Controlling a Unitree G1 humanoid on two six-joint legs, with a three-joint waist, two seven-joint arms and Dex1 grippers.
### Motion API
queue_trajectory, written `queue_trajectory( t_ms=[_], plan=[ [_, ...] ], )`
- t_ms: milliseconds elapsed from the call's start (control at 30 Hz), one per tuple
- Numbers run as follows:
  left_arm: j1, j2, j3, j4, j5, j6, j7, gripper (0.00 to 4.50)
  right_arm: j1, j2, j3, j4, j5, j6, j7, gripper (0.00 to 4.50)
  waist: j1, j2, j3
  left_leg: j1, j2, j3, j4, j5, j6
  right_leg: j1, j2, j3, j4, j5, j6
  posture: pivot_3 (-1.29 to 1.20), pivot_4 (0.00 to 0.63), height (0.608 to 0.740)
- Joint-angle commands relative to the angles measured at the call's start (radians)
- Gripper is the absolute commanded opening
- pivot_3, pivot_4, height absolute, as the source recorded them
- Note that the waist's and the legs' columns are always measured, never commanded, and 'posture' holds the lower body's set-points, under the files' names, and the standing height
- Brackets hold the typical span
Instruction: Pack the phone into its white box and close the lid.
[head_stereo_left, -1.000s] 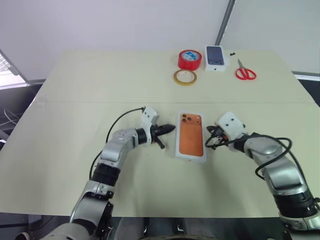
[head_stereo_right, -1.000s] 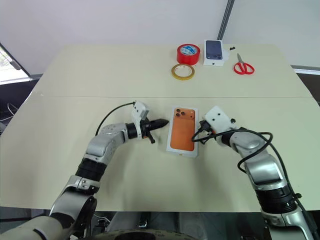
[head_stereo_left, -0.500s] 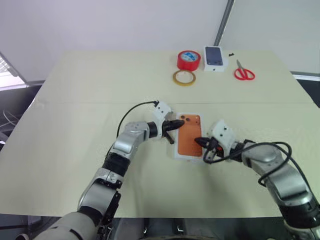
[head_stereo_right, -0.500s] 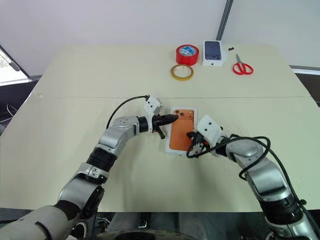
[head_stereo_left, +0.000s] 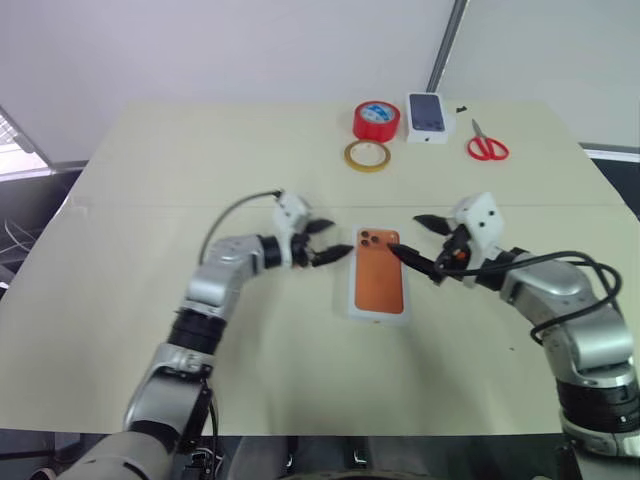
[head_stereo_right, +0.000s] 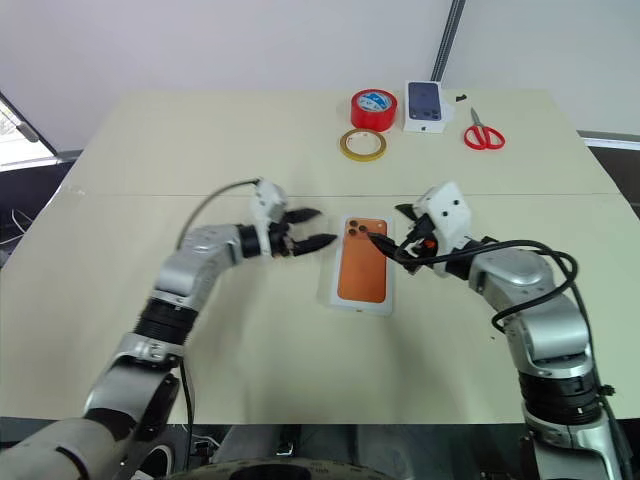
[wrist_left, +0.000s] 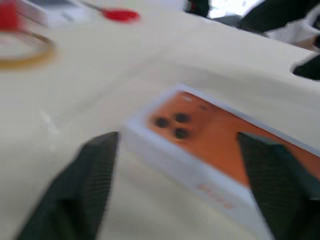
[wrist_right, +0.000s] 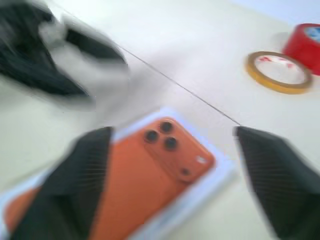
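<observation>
The lid, white with an orange phone printed on its outer face, lies flat at the middle of the table, and its white side wall shows in the left wrist view. The phone and the white box are hidden. My left gripper hovers just left of the lid's far end, open, with nothing between its fingers. My right gripper hangs just right of that same end, open and empty as well. Neither gripper touches the lid.
At the table's far side stand a red tape roll, a yellow tape ring, a small white carton printed with a dark screen, and red scissors. A seam crosses the table behind the lid.
Both grippers were shut and at the lid half a second ago. Now both have opened and drawn away from it, the left to the left, the right up and to the right.
</observation>
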Motion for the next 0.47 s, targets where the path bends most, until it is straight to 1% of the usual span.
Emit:
queue_trajectory(
  t_ms=[33,133,200,367,467],
  plan=[
    [0.063,0.091,0.067,-0.068,-0.026,-0.019,-0.034,4.46,0.055,-0.036,-0.050,-0.009,0.013,-0.089,0.051,4.46,-0.001,0.000,0.000,0.000,0.000,0.000,0.000,0.000,0.000,0.000,0.000,0.000,0.000,0.000,0.000,0.00,0.150,0.740],
    [0.152,0.176,0.117,-0.142,-0.054,-0.050,-0.085,4.46,0.139,-0.071,-0.106,0.005,-0.001,-0.212,0.101,4.46,0.000,0.000,0.001,0.000,0.000,0.000,0.000,0.000,0.001,0.000,-0.001,0.000,-0.001,0.000,0.000,0.00,0.150,0.740],
    [0.218,0.229,0.172,-0.175,-0.076,-0.026,-0.083,4.46,0.201,-0.097,-0.161,0.020,0.024,-0.252,0.148,4.46,0.003,0.001,0.001,0.000,0.000,0.000,0.000,0.000,0.001,0.001,-0.001,0.000,-0.001,0.000,0.000,0.00,0.150,0.740],
    [0.349,0.292,0.250,-0.242,-0.099,-0.031,-0.061,4.46,0.296,-0.146,-0.216,0.073,0.069,-0.271,0.238,4.46,0.002,0.001,0.001,0.003,0.000,0.000,0.000,-0.001,0.002,0.004,-0.002,0.000,-0.002,0.000,0.000,0.00,0.150,0.740],
    [0.403,0.314,0.289,-0.259,-0.108,-0.023,-0.040,4.46,0.290,-0.156,-0.228,0.119,0.062,-0.291,0.241,4.46,-0.001,0.001,0.001,0.005,0.000,0.000,-0.001,-0.001,0.002,0.005,-0.002,0.000,-0.002,0.000,-0.001,0.00,0.150,0.740]
  ],
)
